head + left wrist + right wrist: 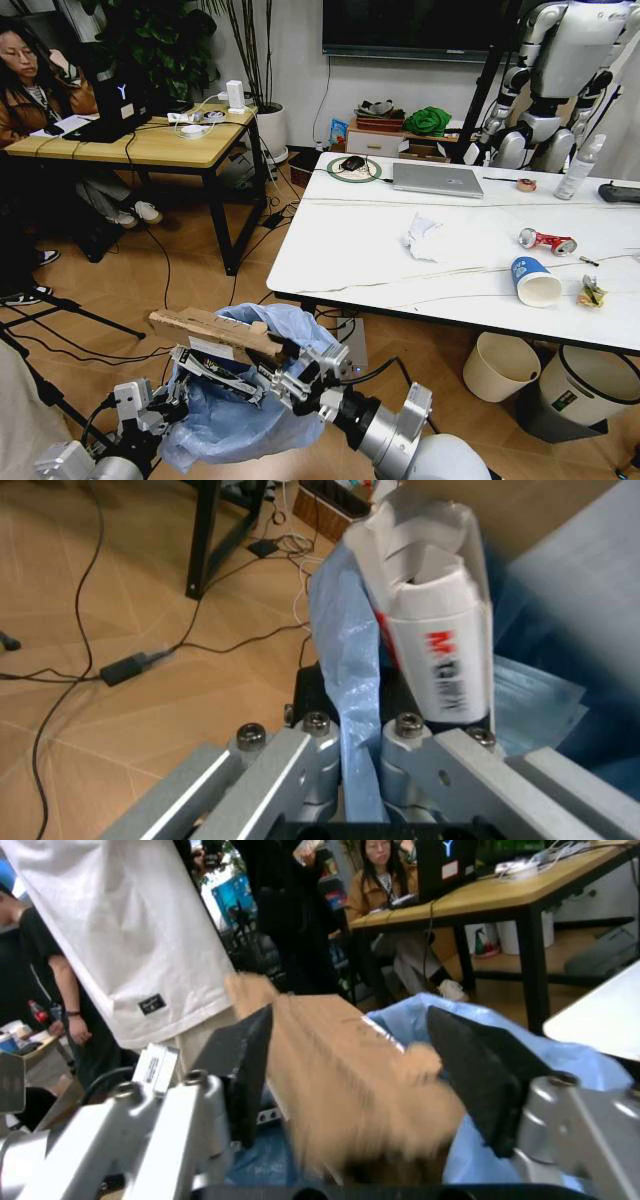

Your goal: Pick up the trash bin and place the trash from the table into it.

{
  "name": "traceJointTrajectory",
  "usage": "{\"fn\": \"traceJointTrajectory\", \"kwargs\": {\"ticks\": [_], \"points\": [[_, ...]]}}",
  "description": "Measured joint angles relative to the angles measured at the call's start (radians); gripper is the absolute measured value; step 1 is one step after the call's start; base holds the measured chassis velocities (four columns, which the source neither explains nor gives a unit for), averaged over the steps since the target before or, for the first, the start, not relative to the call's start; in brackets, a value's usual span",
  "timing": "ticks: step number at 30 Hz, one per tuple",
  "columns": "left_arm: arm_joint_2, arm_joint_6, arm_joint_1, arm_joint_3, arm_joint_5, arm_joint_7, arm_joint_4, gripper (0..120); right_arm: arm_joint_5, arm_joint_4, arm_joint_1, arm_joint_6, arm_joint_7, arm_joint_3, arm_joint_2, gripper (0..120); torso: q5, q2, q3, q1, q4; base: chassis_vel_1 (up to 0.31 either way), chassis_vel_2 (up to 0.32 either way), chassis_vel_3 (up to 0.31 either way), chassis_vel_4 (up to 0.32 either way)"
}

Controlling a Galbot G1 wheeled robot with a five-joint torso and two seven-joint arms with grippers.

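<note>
The trash bin (240,415), lined with a crinkly light-blue bag, hangs low in front of me. My left gripper (150,405) (360,742) is shut on the bag's thin edge. A brown cardboard piece (212,330) (340,1080) lies across the bin's mouth, blurred, between the spread fingers of my open right gripper (290,375) (365,1065). Inside the bin is a white box with red lettering (440,652). On the white marble table (340,250) lie a white tissue (420,238), a crushed red can (547,241), a blue-white paper cup (535,281) and a thin wrapper (591,292).
A laptop (437,179), a plate (354,169), a tape roll (526,184) and a bottle (579,168) sit at the table's far side. Under it stand a cream round bin (500,366) and a white black-rimmed bin (583,388). A yellow-wood desk (150,145) and floor cables lie left.
</note>
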Motion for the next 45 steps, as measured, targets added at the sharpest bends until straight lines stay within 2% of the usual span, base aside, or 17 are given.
{"fn": "traceJointTrajectory", "kwargs": {"ticks": [2, 6, 9, 12, 19, 21, 25, 27, 29, 37, 41, 45], "points": [[0.0, 0.0, -0.001, 0.001, 0.0, 0.0, 0.001, 0, 0.0, 0.003, -0.004, 0.0, 0.001, 0.005, -0.005, 66, -0.0001, 0.0, 0.0, 0.0, -0.0001, 0.0, 0.0, 0.0, 0.0], [0.002, 0.0, -0.009, 0.012, 0.003, 0.0, 0.007, 0, 0.002, 0.034, -0.038, 0.004, 0.007, 0.075, -0.035, 84, -0.0001, 0.0, 0.0, 0.0, -0.0003, 0.0, 0.0, 0.0, 0.0], [-0.001, 0.0, -0.008, 0.022, 0.008, 0.001, 0.006, 0, 0.05, 0.044, -0.01, -0.002, 0.024, 0.134, -0.013, 95, -0.0001, 0.0, 0.0, 0.0, 0.0, 0.0, 0.0, 0.0, 0.0], [-0.002, 0.0, -0.006, 0.029, 0.013, 0.004, 0.002, 0, 0.085, 0.044, 0.009, -0.012, 0.046, 0.182, 0.007, 100, 0.0, 0.0, 0.0, 0.0, 0.0002, 0.0, 0.0, 0.0, 0.0], [0.01, -0.001, 0.012, 0.066, 0.02, 0.012, 0.009, 0, 0.071, 0.009, -0.007, -0.033, 0.112, 0.265, 0.039, 100, 0.0, 0.0, 0.0, 0.0, 0.0, 0.0, 0.0, 0.0, 0.0], [0.004, 0.019, -0.004, 0.068, -0.038, -0.034, 0.009, 0, 0.061, -0.012, -0.016, -0.033, 0.123, 0.293, 0.059, 100, 0.0002, 0.0, 0.0, 0.0, 0.0001, 0.0, 0.0, 0.0, 0.0], [0.028, 0.041, 0.002, 0.07, -0.034, -0.073, 0.017, 0, 0.048, -0.016, -0.04, -0.034, 0.13, 0.315, 0.069, 100, 0.0, 0.0, 0.0, 0.0, -0.0003, 0.0, 0.0, 0.0, 0.0], [0.03, 0.076, 0.008, 0.086, -0.062, -0.148, 0.017, 0, 0.028, -0.016, -0.058, -0.034, 0.135, 0.323, 0.073, 100, -0.0001, 0.0, 0.0, 0.0, 0.0003, 0.0, 0.0, 0.0, 0.0], [0.038, 0.088, 0.003, 0.095, -0.058, -0.178, 0.024, 0, 0.014, -0.01, -0.085, -0.036, 0.137, 0.338, 0.079, 100, 0.0002, 0.0, 0.0, 0.0, 0.0001, 0.0, 0.0, 0.0, 0.0], [0.102, 0.101, -0.005, 0.13, -0.067, -0.196, 0.026, 0, -0.047, 0.012, -0.176, -0.038, 0.136, 0.401, 0.092, 100, 0.0, 0.0, 0.0, 0.0, -0.0002, 0.0, 0.0, 0.0, 0.0], [0.099, 0.105, -0.034, 0.12, -0.099, -0.217, 0.023, 0, -0.07, 0.018, -0.21, -0.037, 0.134, 0.424, 0.105, 100, -0.0001, 0.0, 0.0, 0.0, -0.0001, 0.0, 0.0, 0.0, 0.0], [0.123, 0.109, -0.012, 0.146, -0.076, -0.206, 0.021, 0, -0.086, 0.021, -0.23, -0.035, 0.133, 0.434, 0.111, 100, 0.0, 0.0, 0.0, 0.0, -0.0001, 0.0, 0.0, 0.0, 0.0]]}}
